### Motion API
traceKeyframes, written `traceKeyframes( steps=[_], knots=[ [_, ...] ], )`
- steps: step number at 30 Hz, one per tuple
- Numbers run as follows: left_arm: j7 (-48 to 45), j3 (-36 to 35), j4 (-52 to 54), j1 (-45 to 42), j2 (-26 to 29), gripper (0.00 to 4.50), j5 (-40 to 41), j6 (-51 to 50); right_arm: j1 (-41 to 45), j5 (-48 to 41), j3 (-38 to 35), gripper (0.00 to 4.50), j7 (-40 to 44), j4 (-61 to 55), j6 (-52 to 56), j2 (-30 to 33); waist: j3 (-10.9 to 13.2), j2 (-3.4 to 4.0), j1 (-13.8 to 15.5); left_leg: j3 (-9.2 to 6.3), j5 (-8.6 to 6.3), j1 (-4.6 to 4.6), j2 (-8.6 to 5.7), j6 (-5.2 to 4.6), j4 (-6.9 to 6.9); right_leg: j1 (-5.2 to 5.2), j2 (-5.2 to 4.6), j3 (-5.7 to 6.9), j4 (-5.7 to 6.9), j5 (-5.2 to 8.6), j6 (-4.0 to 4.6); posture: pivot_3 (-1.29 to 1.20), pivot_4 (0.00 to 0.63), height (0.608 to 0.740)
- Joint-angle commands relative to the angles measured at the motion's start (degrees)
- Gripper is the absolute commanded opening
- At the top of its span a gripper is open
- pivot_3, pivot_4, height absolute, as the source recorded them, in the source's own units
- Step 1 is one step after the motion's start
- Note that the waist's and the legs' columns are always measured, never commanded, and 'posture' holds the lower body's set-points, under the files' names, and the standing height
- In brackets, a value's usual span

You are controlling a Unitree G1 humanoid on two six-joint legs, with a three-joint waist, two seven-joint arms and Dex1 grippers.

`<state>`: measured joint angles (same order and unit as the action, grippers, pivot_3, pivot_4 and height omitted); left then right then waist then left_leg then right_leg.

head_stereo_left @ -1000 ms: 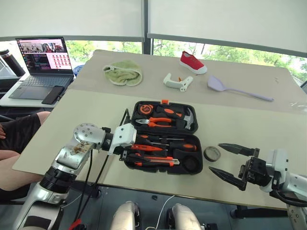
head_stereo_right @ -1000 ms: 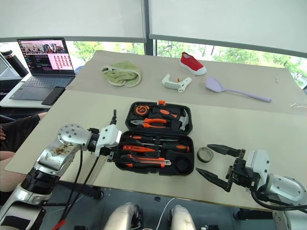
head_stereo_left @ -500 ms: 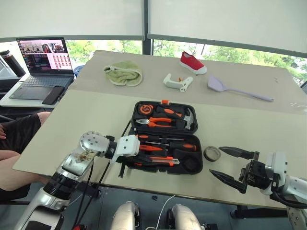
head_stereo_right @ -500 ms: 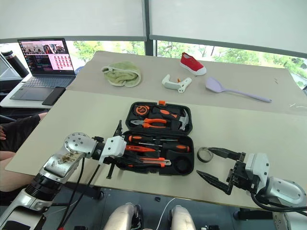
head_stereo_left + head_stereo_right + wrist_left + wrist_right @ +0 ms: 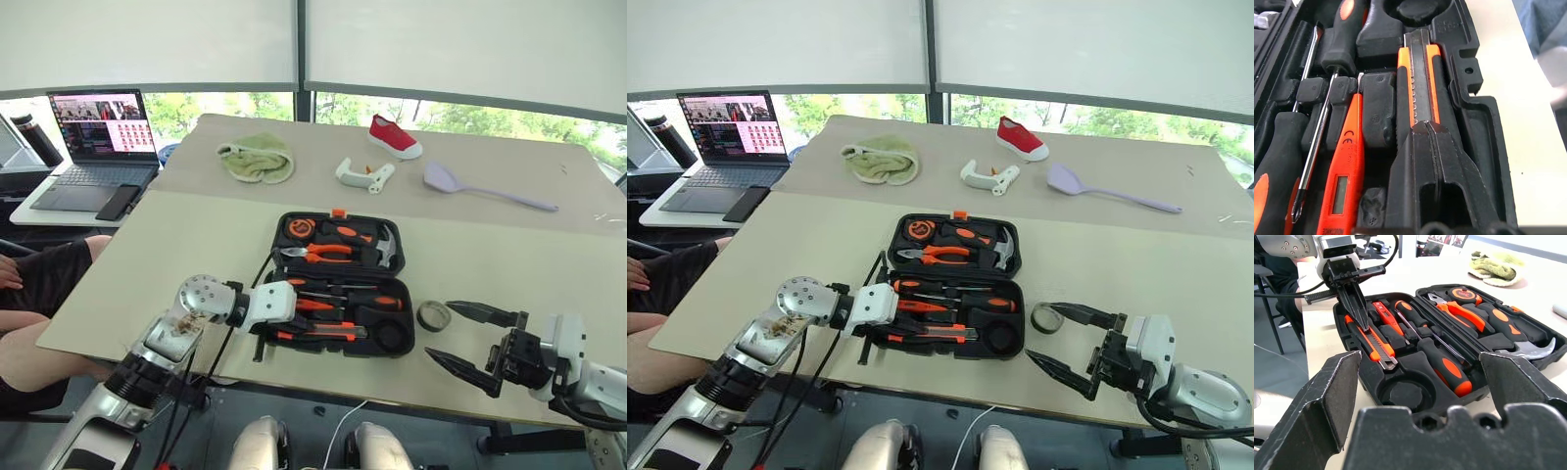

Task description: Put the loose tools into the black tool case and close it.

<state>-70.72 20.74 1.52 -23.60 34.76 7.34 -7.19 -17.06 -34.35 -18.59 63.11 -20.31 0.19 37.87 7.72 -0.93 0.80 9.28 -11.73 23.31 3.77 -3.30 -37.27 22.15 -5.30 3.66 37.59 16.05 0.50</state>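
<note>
The black tool case (image 5: 280, 227) lies open on the table. Its near half holds two screwdrivers (image 5: 364, 297) with orange-black handles, the orange tester screwdriver (image 5: 1344, 181) and the orange-black utility knife (image 5: 1418, 78). My left gripper (image 5: 1425, 126) is shut, and its tip rests on the knife's left end at the case's near left corner (image 5: 1362, 319). The dark tape roll (image 5: 432, 314) lies on the table just right of the case. My right gripper (image 5: 438, 328) is wide open and level, its upper finger beside the roll.
Pliers (image 5: 328, 253), a hammer (image 5: 385, 245) and a tape measure (image 5: 299, 228) fill the case's far half. Beyond lie a lilac spatula (image 5: 485, 184), red shoe (image 5: 395, 135), green cloth (image 5: 257, 160) and white object (image 5: 362, 173). A laptop (image 5: 98, 122) and a person's legs (image 5: 20, 294) are at left.
My left gripper went from part open to shut and sank, its tip coming down onto the knife in the case. The right gripper stayed open in place. The camera view shifted slightly.
</note>
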Motion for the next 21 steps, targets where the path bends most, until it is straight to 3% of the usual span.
traceKeyframes(
  steps=[1, 3, 6, 12, 16, 21],
  knots=[
    [-0.3, -5.8, 0.2, 2.2, -0.9, 0.03, 7.3, -1.8, -0.7, -0.9, -3.4, 4.5, -0.8, -0.1, -0.4, 0.3, 0.0, -0.01, -0.1, 0.01, 0.0, 0.04, 0.0, -0.02, 0.0, 0.01, -0.01, -0.01, 0.0, -0.02, 0.03, 0.0, 0.15, 0.736],
    [-1.5, -12.3, 3.1, 3.0, 0.2, 0.03, 16.8, -9.2, -3.0, -1.4, -6.3, 4.5, -0.1, 0.7, -0.8, 0.6, 0.1, -0.06, -0.1, -0.01, 0.07, 0.18, 0.02, -0.14, 0.0, 0.11, -0.01, -0.01, 0.02, -0.07, 0.15, 0.0, 0.15, 0.736],
    [-2.1, -18.4, 3.8, 5.0, 2.7, 0.65, 20.3, -8.8, -7.2, -0.4, -10.3, 4.5, 1.7, 2.7, -3.1, 0.5, 0.1, -0.19, -0.1, -0.18, 0.23, 0.45, 0.07, -0.3, -0.01, 0.22, 0.02, 0.02, 0.04, -0.02, 0.24, 0.0, 0.15, 0.736],
    [-12.5, -32.7, -1.3, 14.3, 5.8, 2.87, 27.5, 2.5, -15.8, 3.8, -15.2, 4.5, 3.8, 9.0, -10.1, -1.7, 0.1, -0.17, -0.3, -0.2, 0.06, 0.41, 0.05, -0.03, 0.07, 0.15, -0.06, 0.04, -0.09, 0.04, 0.2, 0.0, 0.15, 0.736],
    [-16.0, -35.5, -6.1, 18.2, 8.4, 4.39, 26.5, 5.9, -16.1, 6.2, -13.8, 4.5, 4.6, 8.8, -11.8, 0.4, 0.2, -0.14, -0.6, -0.22, -0.03, 0.33, 0.08, 0.17, 0.14, 0.21, -0.15, 0.05, -0.1, 0.25, -0.02, 0.0, 0.15, 0.736],
    [-16.4, -34.0, -0.5, 20.2, 6.3, 4.39, 28.8, 6.0, -8.2, 6.4, -6.8, 4.5, 3.1, 0.4, 0.7, 10.5, 0.2, -0.05, -1.0, -0.22, -0.1, 0.2, 0.12, 0.26, 0.17, 0.32, -0.36, 0.02, -0.34, 0.2, 0.27, 0.0, 0.15, 0.736]
  ],
)
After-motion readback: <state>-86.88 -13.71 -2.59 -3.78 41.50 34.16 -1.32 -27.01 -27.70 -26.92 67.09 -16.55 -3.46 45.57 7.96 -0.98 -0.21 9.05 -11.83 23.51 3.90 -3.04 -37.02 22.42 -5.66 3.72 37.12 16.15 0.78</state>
